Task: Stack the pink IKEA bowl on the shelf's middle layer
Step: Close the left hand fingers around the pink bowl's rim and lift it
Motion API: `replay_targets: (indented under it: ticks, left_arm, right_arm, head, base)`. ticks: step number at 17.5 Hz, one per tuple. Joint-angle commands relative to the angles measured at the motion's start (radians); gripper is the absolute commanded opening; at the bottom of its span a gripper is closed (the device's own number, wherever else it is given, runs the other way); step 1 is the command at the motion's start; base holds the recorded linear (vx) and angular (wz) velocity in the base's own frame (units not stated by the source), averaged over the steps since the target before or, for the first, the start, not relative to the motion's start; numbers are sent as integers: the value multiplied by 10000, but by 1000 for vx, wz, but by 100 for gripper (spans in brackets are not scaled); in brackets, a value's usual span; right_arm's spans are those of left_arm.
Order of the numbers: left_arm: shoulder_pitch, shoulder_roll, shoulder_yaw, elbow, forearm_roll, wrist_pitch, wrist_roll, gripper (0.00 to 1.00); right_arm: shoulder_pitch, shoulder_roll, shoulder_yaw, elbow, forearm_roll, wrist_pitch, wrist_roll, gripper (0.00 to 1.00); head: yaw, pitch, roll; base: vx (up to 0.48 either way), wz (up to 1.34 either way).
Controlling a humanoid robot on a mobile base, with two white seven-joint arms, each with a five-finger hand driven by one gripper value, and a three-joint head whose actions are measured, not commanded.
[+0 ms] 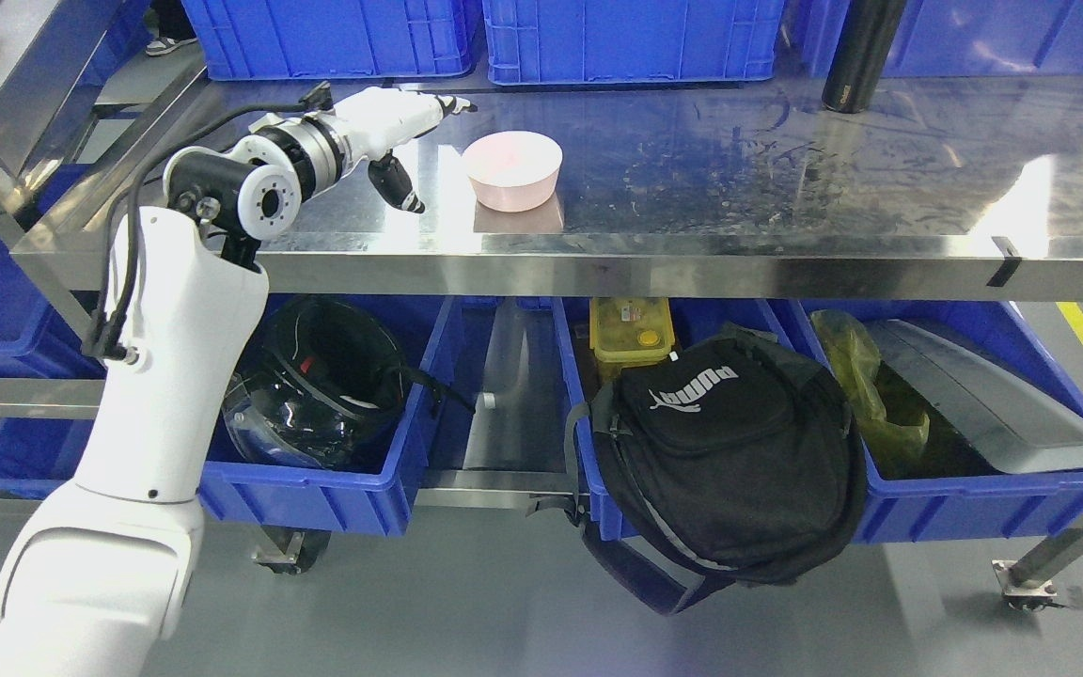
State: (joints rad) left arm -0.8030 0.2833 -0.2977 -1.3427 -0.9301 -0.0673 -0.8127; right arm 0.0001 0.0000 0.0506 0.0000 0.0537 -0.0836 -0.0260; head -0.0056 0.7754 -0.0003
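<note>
A pink bowl [513,169] sits upright on the steel middle shelf [748,169], left of centre and near the front edge. My left hand [429,150] hovers just left of the bowl, a small gap apart. Its fingers [443,105] stretch out toward the right and its thumb [400,185] points down toward the front; it is open and holds nothing. The left arm rises from the lower left of the picture. The right arm does not show.
Blue crates [635,38] line the back of the shelf, and a black bottle [856,56] stands at the back right. Below, blue bins hold a helmet [316,385], a black backpack [729,451], a yellow box [633,331] and a grey panel [974,395].
</note>
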Motion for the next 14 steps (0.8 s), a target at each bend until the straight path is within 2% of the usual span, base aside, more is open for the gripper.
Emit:
replay_targets:
  ticks: [1, 8, 14]
  left_arm:
    - [-944, -1621, -1042, 3147, -516, 59, -18, 83]
    - [-944, -1637, -981, 3501, -639, 182, -33, 65]
    - [-1111, -1943, -920, 4129, -639, 121, 257, 58]
  right_arm:
    - [229, -175, 0, -175, 0, 7, -1, 100]
    - [229, -175, 0, -175, 0, 7, -1, 100]
    - [229, -175, 0, -175, 0, 7, -1, 100]
  head:
    - [0, 0, 0]
    - [0, 0, 0]
    - [0, 0, 0]
  base:
    - [0, 0]
    - [0, 0]
    - [0, 0]
